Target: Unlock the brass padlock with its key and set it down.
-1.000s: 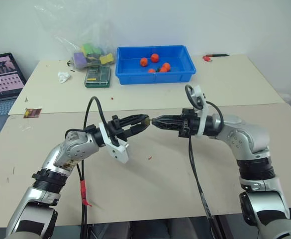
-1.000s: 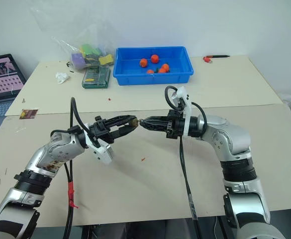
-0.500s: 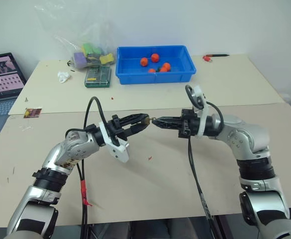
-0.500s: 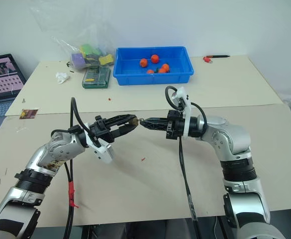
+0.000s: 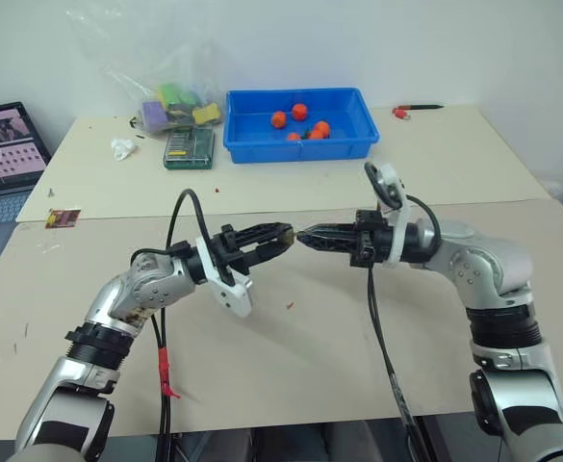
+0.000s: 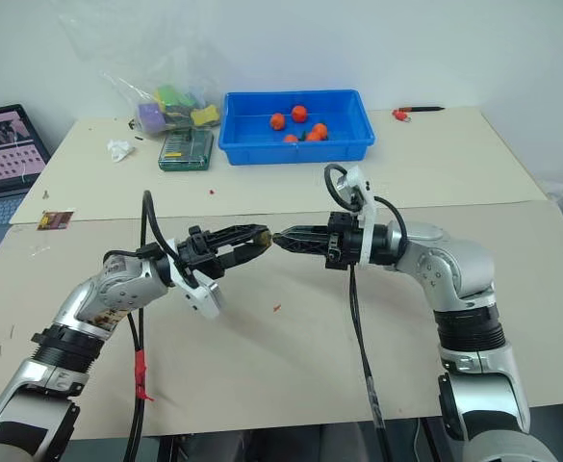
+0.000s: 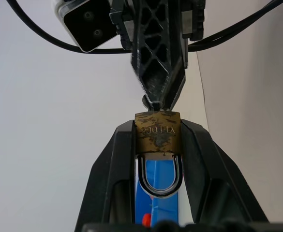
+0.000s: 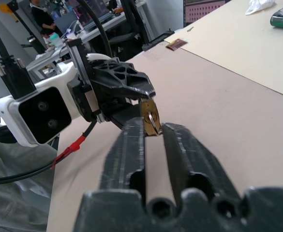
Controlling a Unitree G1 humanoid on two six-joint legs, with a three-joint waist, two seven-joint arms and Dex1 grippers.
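1. While your left gripper [image 5: 283,234] clamps it above the table [image 5: 291,366], the brass padlock [image 7: 157,133] sits between both fingers, shackle [image 7: 158,180] seated and pointing back toward the wrist.
2. Key [image 8: 151,118]: a small ring stands at the lock's keyed end; the blade cannot be made out.
3. Right gripper [image 8: 153,126]: a second ago pinched tight, now parted to a narrow gap and no longer gripping the ring between its tips.
4. Reading: you have probably let go to re-grip; shackle unopened, unlocking still pending.

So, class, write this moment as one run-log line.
left gripper: shut on small brass padlock, above table | right gripper: jaws parted at key ring | shackle: closed | step: unlocking
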